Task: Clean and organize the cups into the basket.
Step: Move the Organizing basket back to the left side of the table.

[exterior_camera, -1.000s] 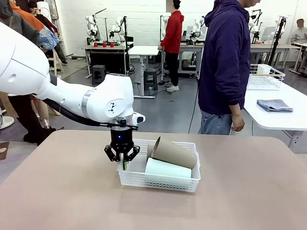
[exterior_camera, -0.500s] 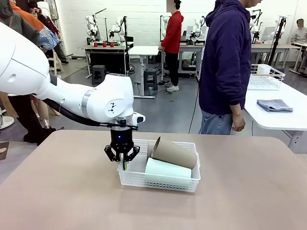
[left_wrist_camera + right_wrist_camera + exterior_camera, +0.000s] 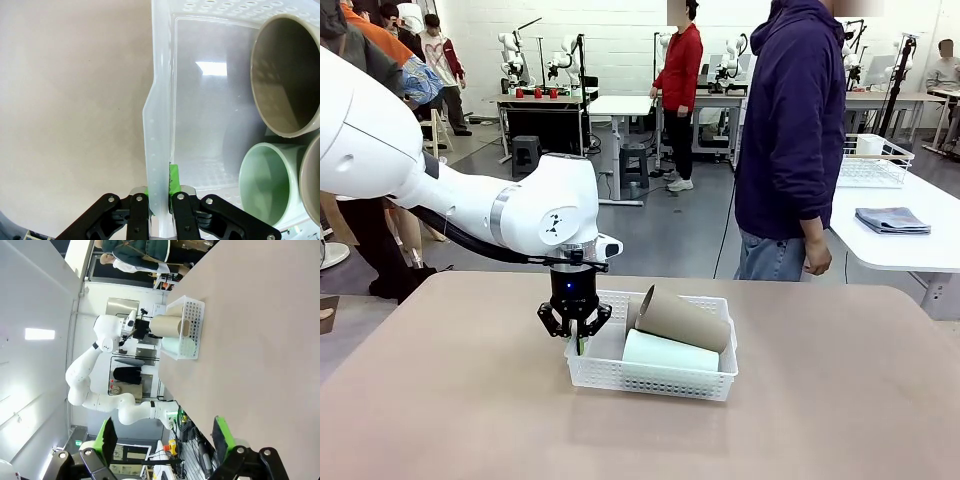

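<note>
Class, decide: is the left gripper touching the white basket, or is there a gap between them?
Touching. The left wrist view shows the left gripper shut on the basket end wall, its green pads pressed against both sides of the rim.

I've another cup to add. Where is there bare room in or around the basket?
Free: the white mesh plastic basket's floor between its left wall and the cup mouths, and the table right of it. Crowded: its right half, with the brown-tan tumbler and mint-green tumbler.

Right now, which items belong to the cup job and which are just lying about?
Job: basket, brown-tan cup, mint cup, left claw shut on the basket's wall.
Lying about: wire basket, folded cloth on the white side table.
</note>
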Motion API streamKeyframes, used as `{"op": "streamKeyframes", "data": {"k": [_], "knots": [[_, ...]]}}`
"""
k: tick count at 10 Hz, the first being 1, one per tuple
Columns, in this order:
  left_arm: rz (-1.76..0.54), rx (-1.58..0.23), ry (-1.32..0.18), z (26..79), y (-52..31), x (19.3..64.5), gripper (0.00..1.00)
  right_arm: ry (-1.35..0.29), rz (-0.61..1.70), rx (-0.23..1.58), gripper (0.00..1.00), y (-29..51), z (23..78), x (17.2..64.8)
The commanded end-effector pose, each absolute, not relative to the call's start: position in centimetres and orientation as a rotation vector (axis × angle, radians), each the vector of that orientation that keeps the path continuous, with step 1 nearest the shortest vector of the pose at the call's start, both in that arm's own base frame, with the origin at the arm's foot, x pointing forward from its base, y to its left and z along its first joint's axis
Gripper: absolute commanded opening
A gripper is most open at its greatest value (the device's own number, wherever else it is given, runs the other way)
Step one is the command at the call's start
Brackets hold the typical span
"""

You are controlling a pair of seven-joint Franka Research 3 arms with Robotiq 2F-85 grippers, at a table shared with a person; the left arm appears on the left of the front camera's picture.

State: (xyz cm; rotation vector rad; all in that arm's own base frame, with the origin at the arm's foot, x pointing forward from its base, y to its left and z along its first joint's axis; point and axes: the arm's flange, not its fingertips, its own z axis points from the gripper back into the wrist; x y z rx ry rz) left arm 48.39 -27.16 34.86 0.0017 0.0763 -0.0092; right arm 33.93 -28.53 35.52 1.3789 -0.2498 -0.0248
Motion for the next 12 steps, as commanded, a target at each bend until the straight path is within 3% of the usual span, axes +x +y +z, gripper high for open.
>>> {"op": "streamKeyframes", "data": {"k": [1, 7, 8, 12], "knots": [[-0.009, 0.0, 0.071, 35.1, -27.1, 48.4, 0.0, -0.256, -0.026, 1.368, 1.0, -28.2, 35.6, 33.9], [-0.009, 0.0, 0.071, 35.1, -27.1, 48.4, 0.0, -0.256, -0.026, 1.368, 1.0, -28.2, 35.6, 33.9], [-0.009, 0.002, 0.076, 34.9, -27.2, 48.4, 0.06, -0.256, -0.026, 1.368, 1.0, -28.2, 35.6, 33.9], [0.009, 0.081, -0.057, 36.0, -14.2, 42.9, 0.06, -0.256, -0.026, 1.368, 1.0, -28.2, 35.6, 33.9]]}}
